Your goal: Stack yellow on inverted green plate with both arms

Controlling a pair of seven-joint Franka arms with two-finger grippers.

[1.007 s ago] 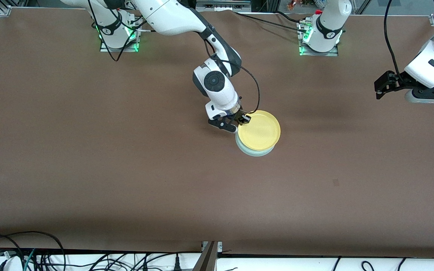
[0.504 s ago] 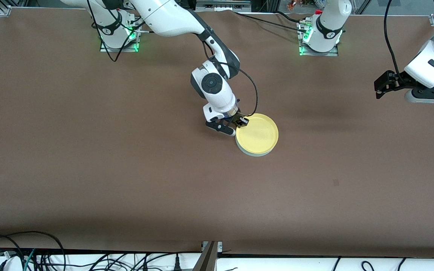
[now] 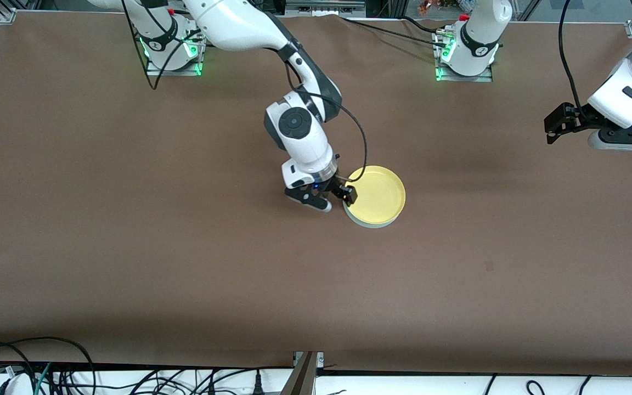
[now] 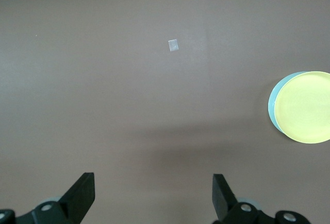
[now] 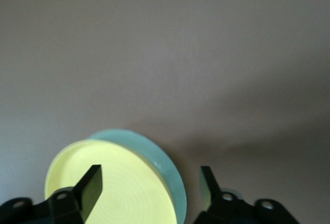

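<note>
The yellow plate [image 3: 377, 195] lies upright on the inverted green plate [image 3: 373, 223] in the middle of the table; only a thin mint rim shows under it. My right gripper [image 3: 338, 198] is open and empty over the stack's edge toward the right arm's end. In the right wrist view its fingers [image 5: 93, 185] stand apart above the yellow plate [image 5: 118, 188] and the green plate's rim [image 5: 167, 164]. My left gripper [image 3: 553, 127] is open, waiting high at the left arm's end. The left wrist view shows the yellow plate [image 4: 304, 108] on the green plate [image 4: 274, 105] far off.
Bare brown table [image 3: 184, 247] lies all around the stack. A small pale mark [image 4: 173, 44] sits on the table. Cables [image 3: 47, 373] lie along the table's edge nearest the front camera. The arm bases [image 3: 464, 60] stand along the table's edge farthest from the front camera.
My right gripper has let go of the yellow plate's rim and drawn back toward the right arm's end. The yellow plate has settled squarely on the green plate. The left arm has not moved.
</note>
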